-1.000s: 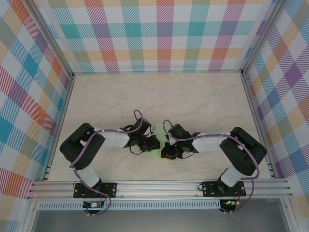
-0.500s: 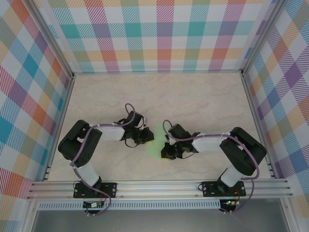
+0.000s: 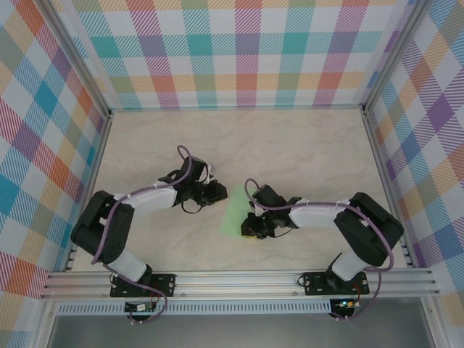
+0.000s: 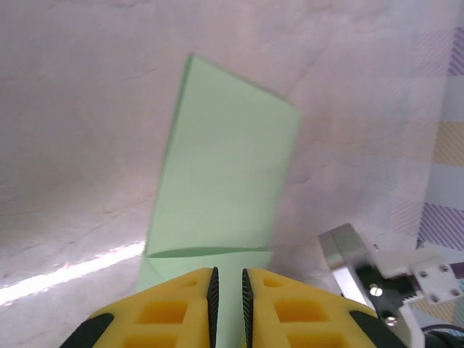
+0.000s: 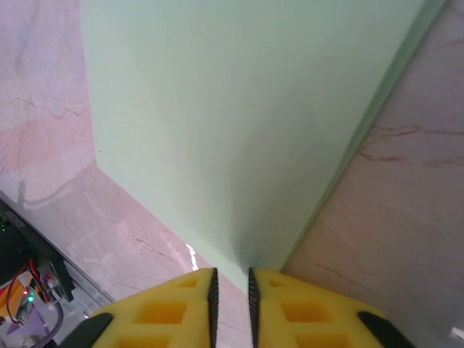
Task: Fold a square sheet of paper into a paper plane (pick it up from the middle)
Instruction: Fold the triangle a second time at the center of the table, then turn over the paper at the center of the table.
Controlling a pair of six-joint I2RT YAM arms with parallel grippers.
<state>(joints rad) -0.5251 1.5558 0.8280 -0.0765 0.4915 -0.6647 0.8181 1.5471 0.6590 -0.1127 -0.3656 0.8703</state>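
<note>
Pale green and flat, the sheet of paper [image 3: 235, 209] is lying folded into a narrow oblong on the marbled worktop [image 3: 312, 152], near the middle of its near half and between my two arms. From above, my left gripper [image 3: 219, 193] is sitting just beside the sheet's left long edge, and my right gripper [image 3: 248, 230] is sitting at its near end, towards the metal rail [image 3: 239, 279] at the front. Through my left wrist camera I am looking along the sheet [image 4: 225, 181] as it is stretching away from me with its far end slanting; a crease is crossing it close to my yellow fingers [image 4: 167, 312], and a smaller flap is lying on my side of that crease. My left gripper [image 4: 230, 293] is standing narrow, with only a thin slit between the fingers and green showing through it. I cannot tell whether the pads are touching the paper. Through my right wrist camera the sheet [image 5: 232, 123] is spreading wide ahead of me, tapering down to a point right at my fingertips [image 5: 174, 304], with a second layer peeking out along its right edge. My right gripper [image 5: 232, 290] is also standing narrow, a slim gap dividing the two yellow fingers, and the paper's near tip is meeting that gap. Whether it is being pinched there I cannot make out.
</note>
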